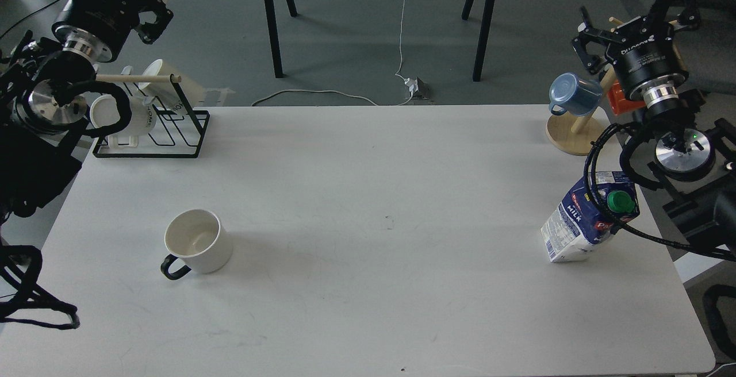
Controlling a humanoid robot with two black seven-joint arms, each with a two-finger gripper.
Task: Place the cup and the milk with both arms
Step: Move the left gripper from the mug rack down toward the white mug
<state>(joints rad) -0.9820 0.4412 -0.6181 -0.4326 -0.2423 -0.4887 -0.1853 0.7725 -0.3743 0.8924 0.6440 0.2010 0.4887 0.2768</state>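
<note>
A wide, glossy white ceramic cup (198, 242) with a cream inside and a black loop handle stands upright on the matte white table (368, 308), left of centre. Far to the right, near the edge, stands the boxy blue-and-white milk carton (581, 224) with its round green cap, a black cable draped across it. The left gripper (154, 14) hangs beyond the table's far-left corner, fingers parted, well apart from the cup. The right gripper (632, 9) is raised past the far-right corner, fingers spread wide, well clear of the carton.
</note>
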